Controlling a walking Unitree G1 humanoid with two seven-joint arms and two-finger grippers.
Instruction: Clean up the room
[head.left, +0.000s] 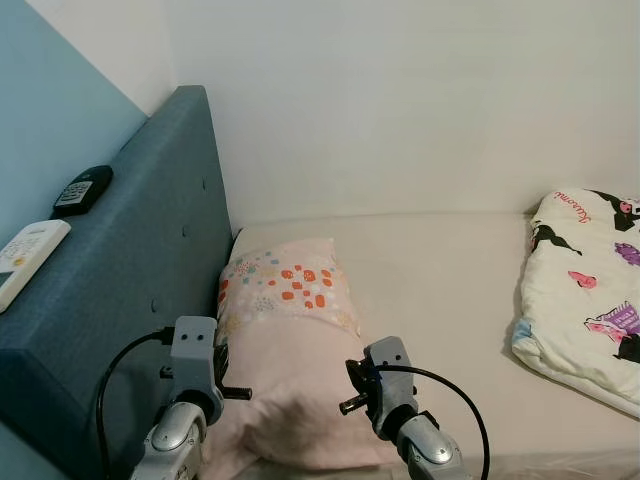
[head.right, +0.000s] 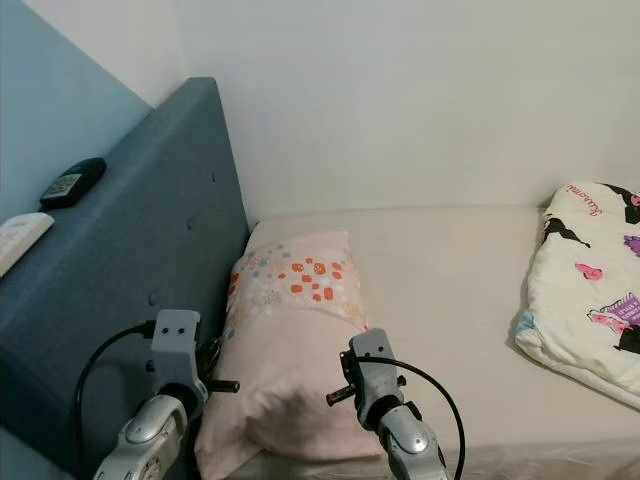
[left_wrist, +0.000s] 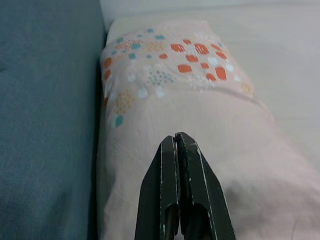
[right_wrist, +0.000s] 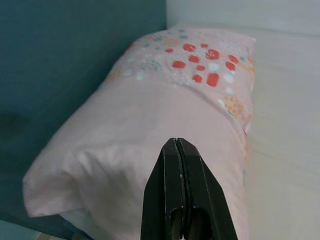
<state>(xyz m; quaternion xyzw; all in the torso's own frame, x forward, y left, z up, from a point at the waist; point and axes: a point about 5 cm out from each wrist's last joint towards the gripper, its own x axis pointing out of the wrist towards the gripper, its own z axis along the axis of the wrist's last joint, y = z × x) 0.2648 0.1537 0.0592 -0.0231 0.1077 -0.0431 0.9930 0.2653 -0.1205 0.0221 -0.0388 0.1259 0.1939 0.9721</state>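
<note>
Pink script lettering along the top edge of the folded blanket (head.left: 585, 285), too small to read for certain; cartoon figures in black, pink and purple printed over its cream quilted fabric. No legible marks on the white remote (head.left: 28, 257) or the black remote (head.left: 82, 190), both lying on the flat top of the headboard (head.left: 130, 260), the black one farther back.

Left gripper (left_wrist: 176, 145): two long black fingers pressed together, nothing between them, tips above the near end of the pillow (head.left: 290, 340); contact with the fabric cannot be told. Right gripper (right_wrist: 177, 150): fingers likewise shut tight and empty, poised over the same near end, closer to the open side of the bed.

Pillow soft, pale pink, smooth cotton-like cover with a band of orange, red, teal and white dots toward its far end; plump, rectangular, lying lengthwise against the headboard at the left of the mattress (head.left: 440, 290). Headboard padded, blue-grey woven cloth with tufted buttons. Mattress cover cream, flat, faintly ribbed. Blanket well apart from the pillow, at the right.
</note>
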